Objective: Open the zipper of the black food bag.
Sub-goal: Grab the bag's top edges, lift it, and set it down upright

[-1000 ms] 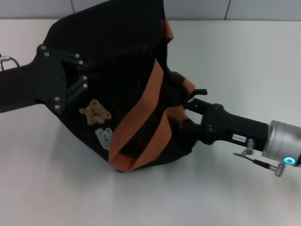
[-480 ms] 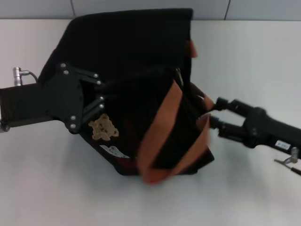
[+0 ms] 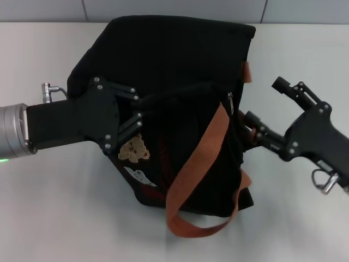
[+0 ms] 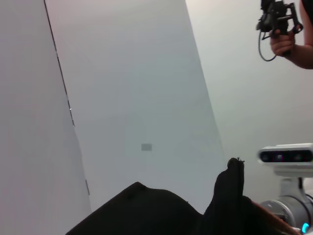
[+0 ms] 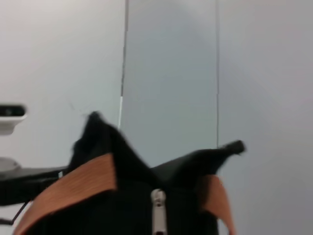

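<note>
The black food bag (image 3: pixel 174 65) stands tilted in the middle of the white table, its bear patch (image 3: pixel 134 148) facing me. One brown handle (image 3: pixel 199 158) loops down its front. My left gripper (image 3: pixel 133 112) comes in from the left and is shut on the bag's side fabric, its tips buried in the cloth. The zipper's silver pull tab (image 3: pixel 230 101) hangs at the bag's right top edge. The right wrist view shows the same pull tab (image 5: pixel 157 203) between two brown straps. My right gripper (image 3: pixel 265 101) is open just right of the bag, clear of the tab.
The white table (image 3: pixel 305 49) extends around the bag, with a grey panelled wall (image 3: pixel 174 8) behind it. In the left wrist view, black bag fabric (image 4: pixel 146 210) fills the bottom, and a person's hand with a device (image 4: pixel 281 29) shows far off.
The left gripper and the bag have shifted right and the bag has turned more upright. The right gripper has drawn back from the bag's side and now stands open.
</note>
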`<state>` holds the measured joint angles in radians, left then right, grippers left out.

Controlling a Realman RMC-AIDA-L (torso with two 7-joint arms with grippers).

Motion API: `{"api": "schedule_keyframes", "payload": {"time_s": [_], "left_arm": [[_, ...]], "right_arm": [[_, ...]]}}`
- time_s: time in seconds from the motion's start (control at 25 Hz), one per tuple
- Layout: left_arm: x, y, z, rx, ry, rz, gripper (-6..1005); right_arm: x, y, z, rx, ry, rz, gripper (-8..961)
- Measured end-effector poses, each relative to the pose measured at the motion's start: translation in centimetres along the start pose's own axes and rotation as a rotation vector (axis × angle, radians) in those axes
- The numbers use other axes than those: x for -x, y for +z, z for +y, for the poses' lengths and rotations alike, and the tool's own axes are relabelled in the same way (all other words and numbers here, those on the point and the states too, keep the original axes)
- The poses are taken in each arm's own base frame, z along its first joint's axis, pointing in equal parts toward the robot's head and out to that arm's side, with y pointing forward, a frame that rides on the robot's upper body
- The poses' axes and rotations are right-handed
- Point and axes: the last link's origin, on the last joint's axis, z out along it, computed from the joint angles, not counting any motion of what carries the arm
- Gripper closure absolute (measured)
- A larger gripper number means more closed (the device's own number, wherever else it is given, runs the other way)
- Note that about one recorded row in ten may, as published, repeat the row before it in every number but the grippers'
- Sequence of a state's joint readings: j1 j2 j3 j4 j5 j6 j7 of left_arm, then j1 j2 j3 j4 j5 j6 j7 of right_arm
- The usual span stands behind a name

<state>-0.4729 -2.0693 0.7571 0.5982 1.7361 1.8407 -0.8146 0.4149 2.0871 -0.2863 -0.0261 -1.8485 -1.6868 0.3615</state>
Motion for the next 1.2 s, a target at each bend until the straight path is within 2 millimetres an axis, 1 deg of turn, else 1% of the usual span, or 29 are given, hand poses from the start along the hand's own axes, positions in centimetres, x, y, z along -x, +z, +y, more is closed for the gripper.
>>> {"api": "schedule_keyframes", "payload": {"time_s": [0.04,0.08,0.28,0.44,0.64,0.76,1.0,1.04,1.2], "left_arm": [[0.2,0.2,0.1,-0.002,-0.011,0.001,921],[0.2,0.2,0.1,-0.003,-0.013,0.001,921],[0.4,0.5,0.1,-0.007,-0.02,0.007,921],[0.5,0.9,0.0,-0.003,-0.024,0.013,923],[0.5,1.3,-0.2,0.003,-0.029,0.011,924],[0.6,1.5,-0.1,0.006,-0.033,0.011,924],[0.6,1.6,-0.2,0.004,-0.034,0.008,924],[0.7,1.7,-0.3,0.002,-0.034,0.007,924],[0.7,1.9,-0.4,0.002,-0.037,0.008,925]], "right_arm": [[-0.2,0.1,0.9,-0.005,-0.074,-0.013,113],[-0.2,0.1,0.9,-0.005,-0.074,-0.013,113],[-0.5,0.9,2.9,-0.044,-0.204,-0.04,113],[-0.3,1.7,4.1,-0.123,-0.335,-0.063,112],[-0.1,2.1,4.9,-0.152,-0.422,-0.073,112],[0.0,2.2,5.0,-0.159,-0.438,-0.075,112],[0.1,1.8,5.3,-0.196,-0.512,-0.071,112],[0.0,1.7,5.6,-0.197,-0.546,-0.065,112],[0.0,1.5,6.0,-0.196,-0.576,-0.06,112]]}}
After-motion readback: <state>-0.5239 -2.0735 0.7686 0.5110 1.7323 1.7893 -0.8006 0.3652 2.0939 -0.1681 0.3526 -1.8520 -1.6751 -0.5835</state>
